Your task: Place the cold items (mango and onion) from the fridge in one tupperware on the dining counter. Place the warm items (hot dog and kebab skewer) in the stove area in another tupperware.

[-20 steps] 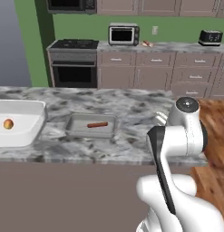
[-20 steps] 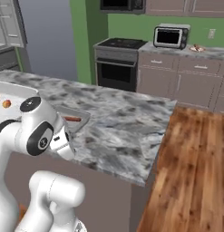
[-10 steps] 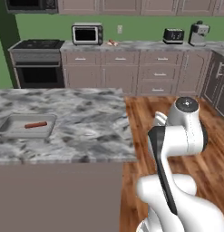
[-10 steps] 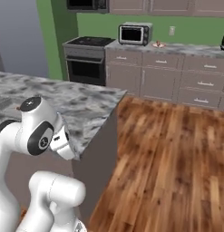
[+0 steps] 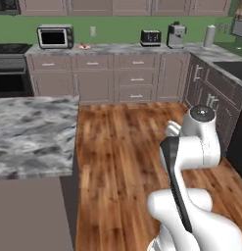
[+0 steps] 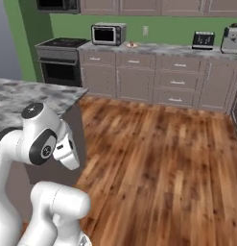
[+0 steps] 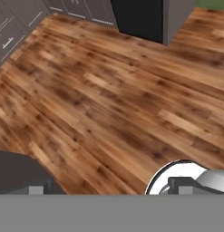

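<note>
**Out on the floor, far from the toaster oven**

Jaws of the gripper spread as wide as they go. Nothing between them, nothing held. Pointed down at the brown wood floor [image 7: 109,90] in the hand view.

Back by the wall, a silver toaster oven [image 5: 54,37] on the long back counter [image 5: 117,49]. Just to the right of the toaster oven, on that same counter, a small reddish thing [image 5: 84,46]. Too small to tell which food it is, the hot dog or the skewer. Lying well apart from the arm [image 5: 193,147], with open floor in between.

To the left of the toaster oven, the black stove [image 6: 60,60]. Well to the right of the toaster oven, a dark toaster [image 5: 150,37]. A bit further right from there, a coffee machine [image 5: 176,35].

In front of the toaster oven and closer to the base, a grey marble counter [image 5: 29,132] with a tray and a white tub on it, off to the left. White arm folded up tall, to the right of that marble counter and far in front of the toaster oven.
</note>
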